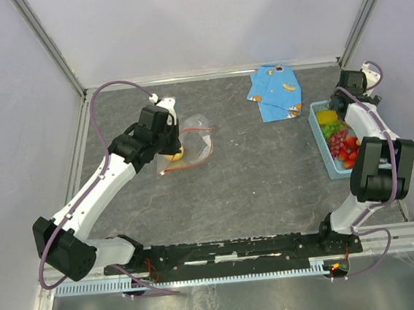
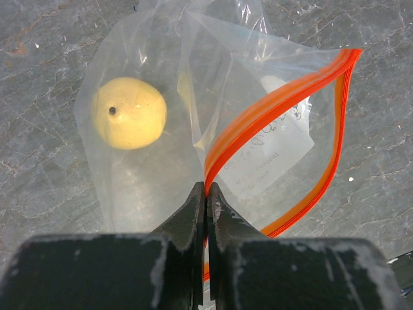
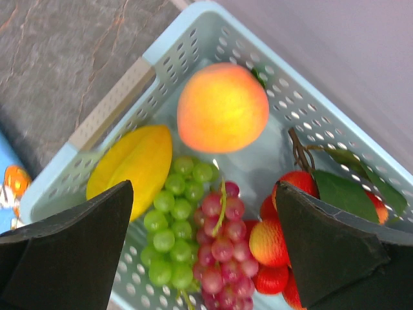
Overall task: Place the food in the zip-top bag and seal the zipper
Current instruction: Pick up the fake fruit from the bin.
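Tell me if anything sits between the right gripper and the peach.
Nothing visible does. The right gripper, fingers open, hovers above the basket. The peach lies uncovered on top, with the grapes and star fruit beside it, not over it.

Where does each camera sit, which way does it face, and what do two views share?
Top external: high behind the bases, looking down at the table; left arm and right arm show.
Left wrist: on that arm, looking down past the shut left gripper pinching the zipper.
Right wrist: looking down through the open right gripper into the basket.
Shared: top and left wrist both show the zip-top bag.
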`<state>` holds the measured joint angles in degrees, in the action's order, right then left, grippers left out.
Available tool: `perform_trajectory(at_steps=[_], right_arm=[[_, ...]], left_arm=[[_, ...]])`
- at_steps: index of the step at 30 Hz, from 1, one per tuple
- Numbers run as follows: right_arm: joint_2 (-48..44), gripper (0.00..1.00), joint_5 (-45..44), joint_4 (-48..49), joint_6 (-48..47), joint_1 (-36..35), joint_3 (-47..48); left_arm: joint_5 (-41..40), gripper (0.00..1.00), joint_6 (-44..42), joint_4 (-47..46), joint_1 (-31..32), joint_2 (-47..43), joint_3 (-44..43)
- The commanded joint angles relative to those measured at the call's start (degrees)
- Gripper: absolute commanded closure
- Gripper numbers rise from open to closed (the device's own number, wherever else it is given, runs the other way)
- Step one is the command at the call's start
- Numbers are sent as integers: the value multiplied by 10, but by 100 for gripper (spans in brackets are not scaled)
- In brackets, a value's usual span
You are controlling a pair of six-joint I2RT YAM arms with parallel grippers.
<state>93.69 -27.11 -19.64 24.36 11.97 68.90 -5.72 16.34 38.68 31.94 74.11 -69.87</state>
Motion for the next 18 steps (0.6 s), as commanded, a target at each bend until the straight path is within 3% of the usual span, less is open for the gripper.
perform_trajectory(at_steps=[1,13,18], right_arm=[[48,1,-18,44,39,17,59],[147,1,-58,56,92,48,90],[170,1,-29,66,96,65,89]], left_arm=[[-9,97,-28,-30,-2,-8,3],[-7,97,-31,-36,-3,11,8],[-5,97,-31,-36,-2,18,7]])
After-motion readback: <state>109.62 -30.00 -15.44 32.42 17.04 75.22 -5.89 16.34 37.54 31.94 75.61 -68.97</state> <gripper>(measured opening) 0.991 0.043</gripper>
